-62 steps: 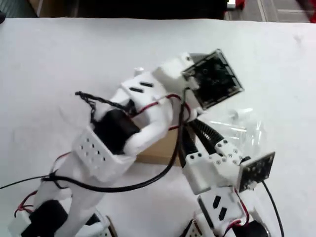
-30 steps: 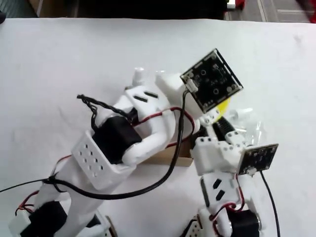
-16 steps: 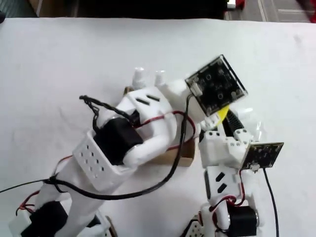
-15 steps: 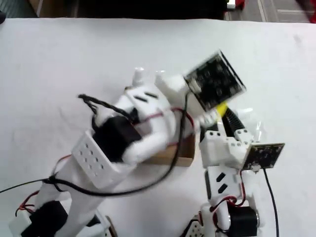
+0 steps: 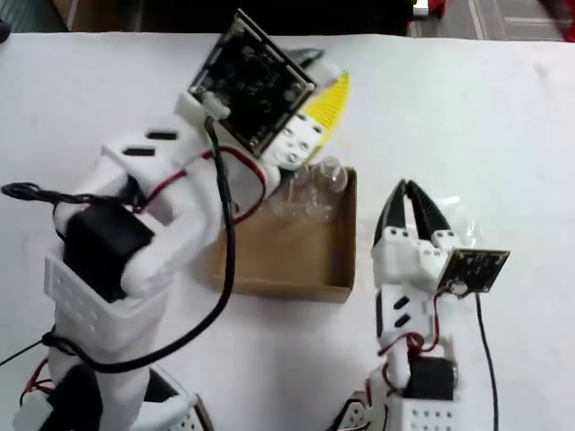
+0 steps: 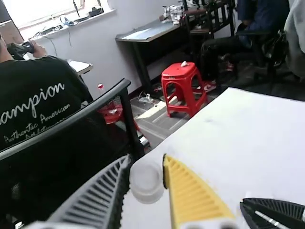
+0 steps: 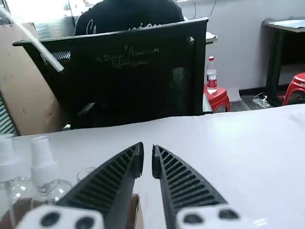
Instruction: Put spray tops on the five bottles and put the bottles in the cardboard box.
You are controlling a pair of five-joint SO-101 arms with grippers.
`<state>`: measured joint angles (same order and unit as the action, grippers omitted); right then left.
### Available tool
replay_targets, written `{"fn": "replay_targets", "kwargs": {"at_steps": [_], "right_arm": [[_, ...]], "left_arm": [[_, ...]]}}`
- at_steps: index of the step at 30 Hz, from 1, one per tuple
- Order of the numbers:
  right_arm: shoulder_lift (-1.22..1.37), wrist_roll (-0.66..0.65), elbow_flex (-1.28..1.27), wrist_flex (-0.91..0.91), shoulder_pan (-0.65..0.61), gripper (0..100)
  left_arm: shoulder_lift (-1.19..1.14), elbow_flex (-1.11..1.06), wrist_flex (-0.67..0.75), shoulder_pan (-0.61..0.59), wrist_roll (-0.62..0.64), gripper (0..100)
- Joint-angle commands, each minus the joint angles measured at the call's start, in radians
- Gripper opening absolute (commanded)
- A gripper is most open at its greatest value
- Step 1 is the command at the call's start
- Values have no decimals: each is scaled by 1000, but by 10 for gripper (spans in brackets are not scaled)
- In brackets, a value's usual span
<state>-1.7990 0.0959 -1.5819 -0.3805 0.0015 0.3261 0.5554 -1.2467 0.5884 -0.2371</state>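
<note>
L gripper (image 6: pixel 147 163), 1 grey ribbed finger & 1 yellow, hangs high above the white table (image 5: pixel 503 117) at approx 12 o'clock of the open brown cardboard box (image 5: pixel 296 260), clamped on a small white round spray top (image 6: pixel 147 185). Clear plastic bottles (image 5: pixel 314 189) sit in the box's 1 o'clock corner, 2 of them w/ white sprayer heads (image 7: pixel 42 150) fitted. R gripper (image 7: pixel 147 157), black ribbed fingers w/ only a slit between & nothing held, sits at 3 o'clock of the box, just beside it, tips pointing to 12.

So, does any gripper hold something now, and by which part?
The left gripper pinches a white spray top by its round sides; the right gripper holds nothing.
</note>
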Motion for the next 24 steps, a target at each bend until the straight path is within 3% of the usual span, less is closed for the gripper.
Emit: {"fn": "replay_targets", "kwargs": {"at_steps": [1, 7, 15, 24], "right_arm": [[-5, -3, -109, 283, 24, 23], [-4, -3, -103, 262, 24, 20], [-2, -3, -107, 242, 22, 20], [-2, -3, -107, 239, 22, 22]], "left_arm": [[-1, 48, -64, -51, -92, 23], [-168, 115, -147, -54, -109, 22], [-417, 537, -330, -2, -71, 22], [-564, 706, -410, 61, 23, 23]]}}
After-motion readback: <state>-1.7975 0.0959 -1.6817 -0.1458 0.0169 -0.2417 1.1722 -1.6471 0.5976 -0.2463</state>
